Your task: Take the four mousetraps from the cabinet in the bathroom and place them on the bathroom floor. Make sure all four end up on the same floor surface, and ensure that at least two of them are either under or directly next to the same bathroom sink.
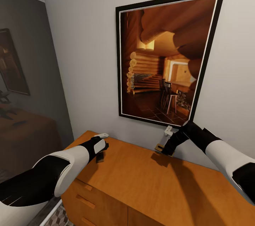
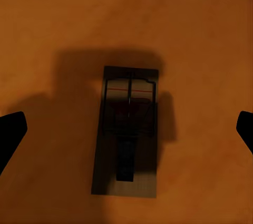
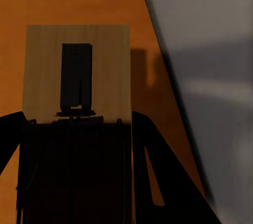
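Cabinet [image 1: 148, 180] top — right gripper [image 1: 166, 150] clamps mousetrap [image 3: 79, 97].

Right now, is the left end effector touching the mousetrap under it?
Apart. In the left wrist view the mousetrap lies flat on the cabinet top, with bare wood between it and each fingertip at the frame edges.

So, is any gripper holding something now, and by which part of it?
The right gripper holds a mousetrap by its two long sides, above the cabinet. The left gripper is open over another mousetrap, holding nothing.
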